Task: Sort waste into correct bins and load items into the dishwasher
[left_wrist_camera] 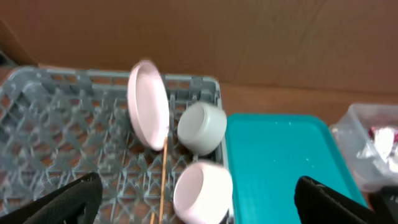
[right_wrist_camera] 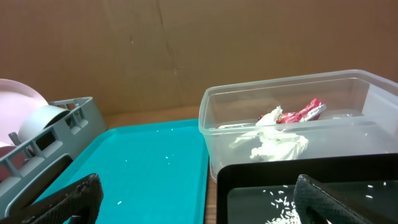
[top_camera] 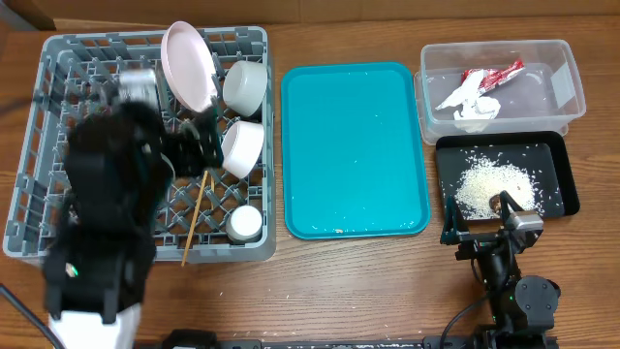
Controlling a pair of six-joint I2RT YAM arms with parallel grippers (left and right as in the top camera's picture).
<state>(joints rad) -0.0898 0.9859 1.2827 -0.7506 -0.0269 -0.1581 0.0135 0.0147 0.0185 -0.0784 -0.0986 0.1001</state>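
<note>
The grey rack [top_camera: 39, 126] holds the pinkish plate [top_camera: 189, 63] on edge, two white bowls [top_camera: 245, 85] [top_camera: 242, 147], the small cup [top_camera: 244, 224] and the chopsticks [top_camera: 199, 215]. My left gripper [top_camera: 199, 141] hangs open and empty over the rack. In the left wrist view [left_wrist_camera: 199, 211] it faces the plate [left_wrist_camera: 148, 102], both bowls [left_wrist_camera: 202, 126] [left_wrist_camera: 202, 191] and a chopstick [left_wrist_camera: 163, 180]. The clear tub [top_camera: 567, 73] holds the red-and-white wrapper [top_camera: 494, 74] and the napkin [top_camera: 475, 105]. The black tray [top_camera: 557, 155] holds rice [top_camera: 494, 184]. My right gripper [top_camera: 480, 228] [right_wrist_camera: 202, 205] is open and empty at the black tray's front edge. I cannot make out the brown lump.
The flat teal tray [top_camera: 354, 145] lies between the rack and the bins, with a few rice grains on it [right_wrist_camera: 143, 168]. A brown cardboard wall stands behind the table. My left arm covers the rack's left half.
</note>
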